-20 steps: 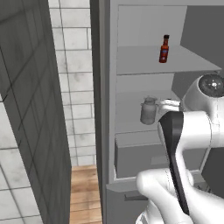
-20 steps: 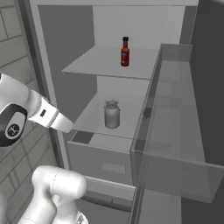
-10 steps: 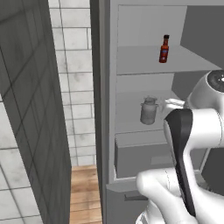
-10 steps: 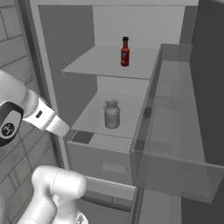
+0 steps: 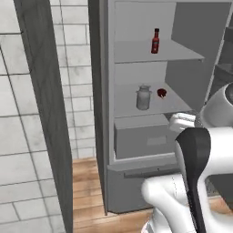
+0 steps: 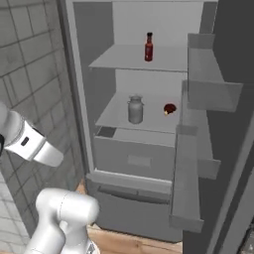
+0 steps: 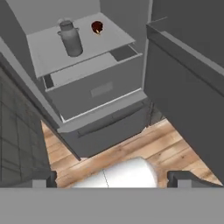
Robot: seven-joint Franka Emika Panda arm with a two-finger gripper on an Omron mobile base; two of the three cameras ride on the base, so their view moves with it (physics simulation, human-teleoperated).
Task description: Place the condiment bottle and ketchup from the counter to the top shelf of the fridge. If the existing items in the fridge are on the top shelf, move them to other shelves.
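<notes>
the fridge (image 6: 99,163) is seen standing open, its dark door (image 6: 228,149) swung aside, and every place below is given against the fridge. the top shelf (image 6: 119,58) is seen spanning the upper part of the fridge, and one small red bottle (image 6: 149,47) with a dark cap is seen upright on it, around the middle of its depth. whether this is the ketchup or the condiment bottle cannot be told. the lower shelf (image 6: 119,118) is seen one level down inside the fridge, above the drawer (image 6: 134,158). on it the milk can (image 6: 135,109) is seen upright, and the drumstick (image 6: 169,109) is seen lying beside it, apart from it, toward the door side. so the existing items are judged to be off the top shelf, with one bottle still to be fetched.

the end effector (image 7: 111,179) is seen outside the fridge, low in front of the drawer, with its jaws spread wide and nothing between them.

the open door could be clipped if the arm is swung or the base is driven away from the fridge. the standing bottle could be toppled if a second one is set down close against it.
</notes>
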